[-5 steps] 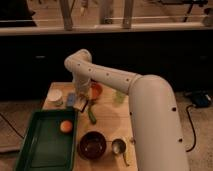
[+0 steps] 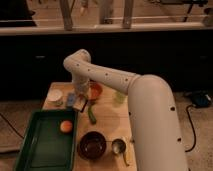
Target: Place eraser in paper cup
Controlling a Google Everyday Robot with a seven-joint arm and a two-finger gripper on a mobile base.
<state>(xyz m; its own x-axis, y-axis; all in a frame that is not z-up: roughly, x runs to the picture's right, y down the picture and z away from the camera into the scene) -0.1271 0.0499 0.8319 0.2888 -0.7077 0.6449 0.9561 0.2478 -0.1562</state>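
Wooden desk, rear left corner: small white paper cup; claw just beside, clenched, contents unclear. Centre over rim before releasing.

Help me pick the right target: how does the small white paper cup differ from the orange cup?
The small white paper cup is white; the orange cup is orange. The paper cup stands left of the gripper, which hangs low between them; the orange cup stands right of it. Both are upright and similar in size.
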